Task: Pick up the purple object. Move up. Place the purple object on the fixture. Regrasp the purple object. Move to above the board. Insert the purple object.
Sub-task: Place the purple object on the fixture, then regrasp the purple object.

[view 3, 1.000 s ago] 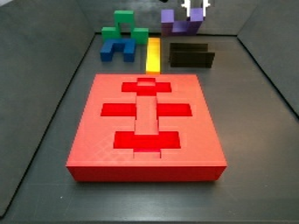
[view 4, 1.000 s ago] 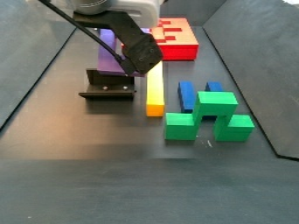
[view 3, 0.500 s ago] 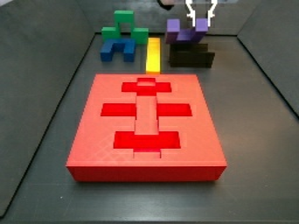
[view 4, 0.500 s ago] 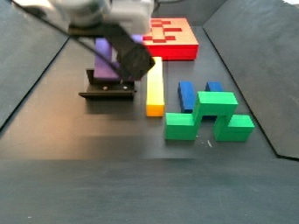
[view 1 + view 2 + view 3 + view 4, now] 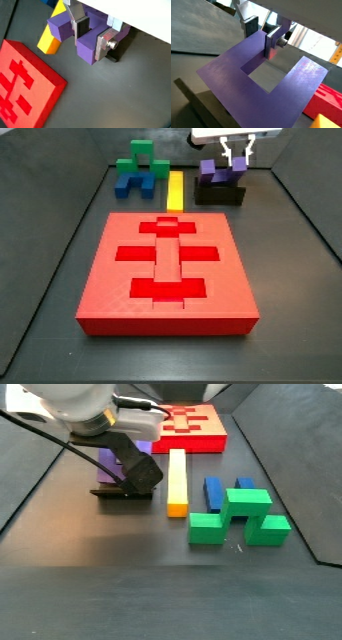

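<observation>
Here our gripper (image 5: pixel 234 161), upper right, clamps one prong of the purple object (image 5: pixel 213 172) just above the fixture (image 5: pixel 221 195); the yellow bar (image 5: pixel 175 190) lies just beside. In a side view our arm hides most of the fixture (image 5: pixel 123 491).

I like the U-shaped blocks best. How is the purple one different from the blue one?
The purple object is held just above the fixture with its prongs up, while the blue U-shaped block sits on the floor with its prongs pointing toward the red board. The gripper has its fingers around one purple prong; nothing touches the blue block. The colours differ too. Both share the same U shape.
</observation>
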{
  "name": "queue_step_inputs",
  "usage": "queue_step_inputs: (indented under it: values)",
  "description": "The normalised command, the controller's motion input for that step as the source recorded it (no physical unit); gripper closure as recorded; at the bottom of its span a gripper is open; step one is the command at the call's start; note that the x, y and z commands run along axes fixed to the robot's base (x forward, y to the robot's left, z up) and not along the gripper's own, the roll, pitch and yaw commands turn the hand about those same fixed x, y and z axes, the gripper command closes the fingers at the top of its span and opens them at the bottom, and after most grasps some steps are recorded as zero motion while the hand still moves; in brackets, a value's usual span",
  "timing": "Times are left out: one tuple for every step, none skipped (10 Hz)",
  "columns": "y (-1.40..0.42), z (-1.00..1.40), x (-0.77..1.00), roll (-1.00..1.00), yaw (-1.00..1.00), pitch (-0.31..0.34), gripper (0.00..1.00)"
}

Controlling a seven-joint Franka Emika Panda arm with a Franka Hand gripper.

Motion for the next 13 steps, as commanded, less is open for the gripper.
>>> queue_step_inputs:
  values:
    - [0.00, -0.21, 0.09, 0.23, 0.03, 0.063, 1.00]
    - [0.00, -0.20, 0.00, 0.05, 0.00, 0.000, 1.00]
    - [0.00, -0.14, -0.01, 0.00, 0.00, -0.040, 1.00]
    - [0.00, -0.02, -0.09, 0.00, 0.00, -0.063, 1.00]
    - [0.00, -0.03, -0.03, 0.00, 0.00, 0.000, 1.00]
    - [0.00, -0.07, 0.00, 0.14, -0.02, 0.000, 1.00]
    - [-0.01, -0.03, 0.00, 0.14, -0.02, 0.000, 1.00]
    - [0.00, 0.00, 0.06, 0.00, -0.01, 0.000, 1.00]
    - [0.00, 0.00, 0.00, 0.00, 0.00, 0.000, 1.00]
    - [0.00, 0.00, 0.00, 0.00, 0.00, 0.000, 0.00]
    - [0.00, 0.00, 0.25, 0.29, 0.00, -0.006, 0.00]
    - [0.00, 0.00, 0.19, 0.43, 0.00, -0.009, 0.00]
    - [0.00, 0.00, 0.24, 0.51, 0.00, 0.000, 0.00]
